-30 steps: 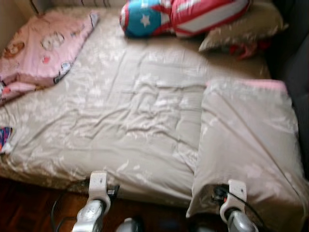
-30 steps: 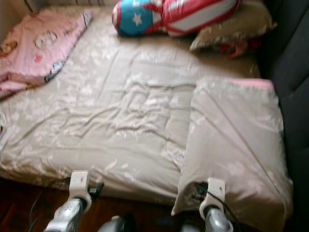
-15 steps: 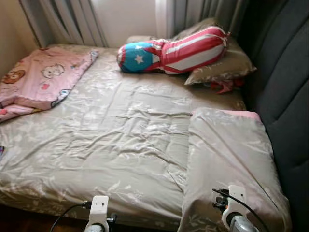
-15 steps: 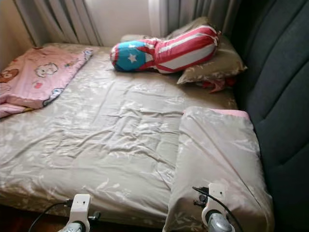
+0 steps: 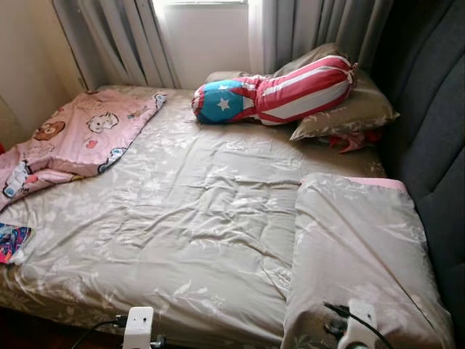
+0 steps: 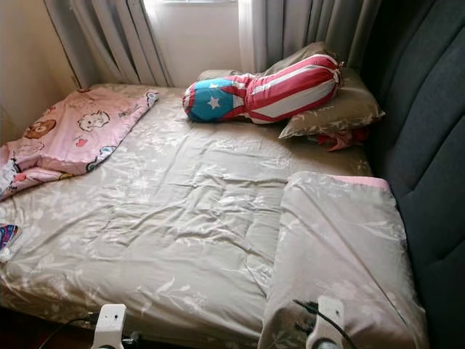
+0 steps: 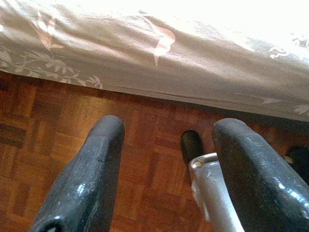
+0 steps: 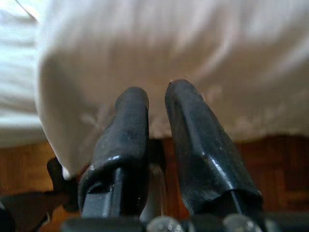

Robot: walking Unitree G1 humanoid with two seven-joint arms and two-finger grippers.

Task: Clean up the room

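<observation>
A bed covered by a beige floral quilt [image 5: 196,218] is shown across the middle of the head view. A folded section of the quilt [image 5: 360,247] lies at lower right, its pink lining exposed along the far edge. A pink cartoon-print blanket [image 5: 80,138] is rumpled at upper left, a flag-patterned bolster [image 5: 276,91] rests on a beige pillow [image 5: 349,116] at upper right, and a small colourful item [image 5: 11,241] is seen at the left edge; what it is cannot be told. The left gripper [image 7: 166,179] is held low over the parquet floor [image 7: 53,125] at the mattress edge, its fingers spread wide with nothing between them. The right gripper [image 8: 157,145] is held before the hanging corner of the folded section, its fingers drawn almost together; whether cloth is pinched cannot be told. The bedding is judged soft, light and limp, best taken at a corner or hem. Open room is judged to lie over the mid-bed; the dark headboard [image 5: 429,145] bounds the right, the curtains [image 5: 131,36] the top.
</observation>
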